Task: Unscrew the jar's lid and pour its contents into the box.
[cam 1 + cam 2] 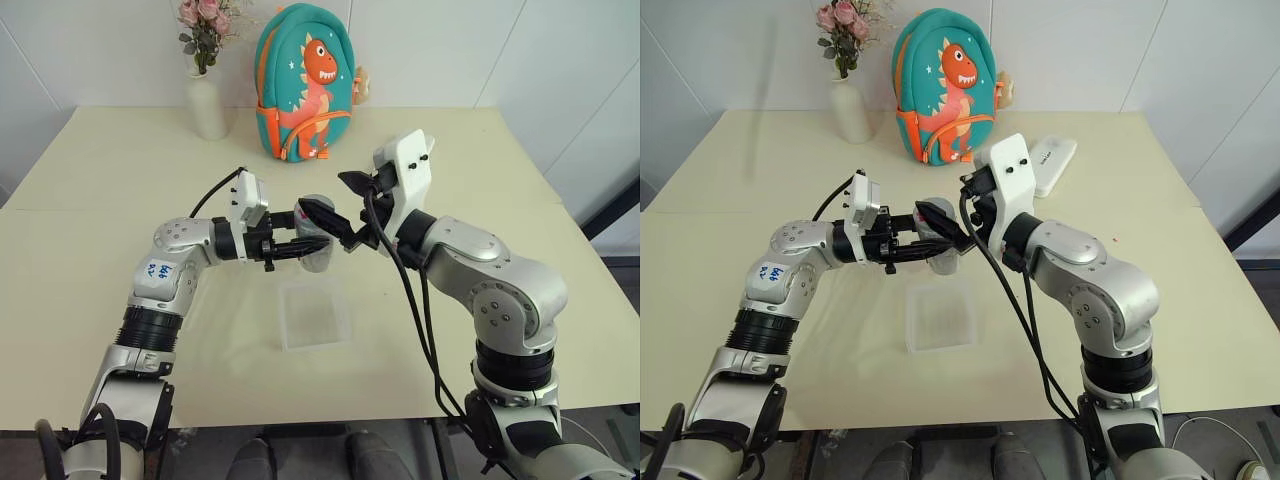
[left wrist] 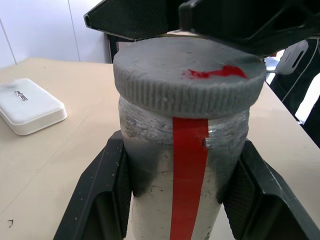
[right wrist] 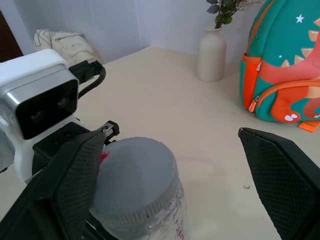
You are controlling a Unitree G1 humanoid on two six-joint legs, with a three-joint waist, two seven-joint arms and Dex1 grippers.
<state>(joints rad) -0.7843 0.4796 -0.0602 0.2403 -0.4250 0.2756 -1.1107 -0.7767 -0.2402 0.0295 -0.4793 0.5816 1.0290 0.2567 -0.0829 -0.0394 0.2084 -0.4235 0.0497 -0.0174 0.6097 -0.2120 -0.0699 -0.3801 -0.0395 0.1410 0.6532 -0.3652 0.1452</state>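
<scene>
Item: small clear plastic cylindrical jar [image 2: 175, 200] with a red stripe down its side, held upright in the air above the cream table [image 1: 120, 220], over the far edge of the shallow, nearly see-through rectangular plastic box [image 1: 315, 315], which rests on the table near the front edge. Closure: round flat grey ribbed screw lid [image 2: 187, 80] with a red mark on top, seated on the jar and facing up. Contents: not discernible through the frosted wall. Holder: left gripper [image 1: 300, 248], its 2 black fingers clamped on the jar's body, 1 finger [image 2: 100, 195] pressed on each side just below the lid. Counterpart: right gripper [image 3: 165, 165], jaws spread wide, 1 finger [image 3: 70, 185] beside the lid and the other well off to the far side, so the lid sits between them, ungripped. Step in hand: the approach to unscrewing; the lid is not yet seized and pouring has not begun. Next move, as judged: the right gripper needs to centre on the lid's ribbed rim, close on it squarely, then twist while the left gripper keeps the body from turning. Also present: teal backpack [image 1: 303, 80] with an orange dinosaur, white vase [image 1: 207, 105] of pink flowers, and white oblong case [image 1: 1050, 160], all at the far side of the table, well apart from the work.
</scene>
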